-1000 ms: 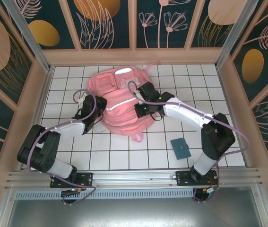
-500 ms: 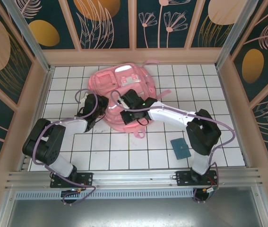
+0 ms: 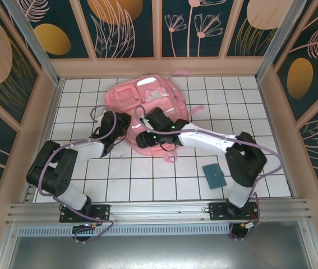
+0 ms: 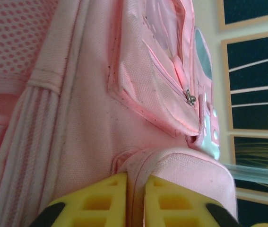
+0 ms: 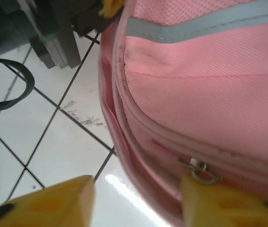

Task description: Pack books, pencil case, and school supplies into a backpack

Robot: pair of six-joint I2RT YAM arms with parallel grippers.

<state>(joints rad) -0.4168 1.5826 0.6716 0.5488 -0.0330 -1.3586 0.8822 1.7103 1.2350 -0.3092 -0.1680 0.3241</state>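
Large soft pink fabric backpack (image 3: 164, 101) with pale stripes lies flat on the white tiled tabletop (image 3: 147, 179), toward the far side, a little left of centre. Both arms reach in over its near edge and cover only part of that edge in the top view. The left end effector (image 3: 126, 122) sits at the backpack's near-left side. In the left wrist view its yellow fingers (image 4: 105, 201) are cut off by the bottom edge and stand close together with a raised pink seam between them, so the left end effector (image 4: 136, 198) reads as clenched on a fold of the backpack (image 4: 91, 118). A front pocket with a small metal zipper pull (image 4: 190, 97) runs above. The right end effector (image 3: 143, 139) is at the near edge, released, with nothing between the pads. In the right wrist view its yellow fingers (image 5: 53, 201) are spread wide at the bottom, tips cropped. The right end effector (image 5: 138, 203) hangs over bare tile and the backpack (image 5: 209, 94) hem, where another metal zipper pull (image 5: 201, 171) hangs. A dark arm part (image 5: 53, 33) is cropped top-left. A small dark teal flat rectangle (image 3: 214, 175) lies on the tabletop near the right arm, well apart from the backpack, too small to identify.
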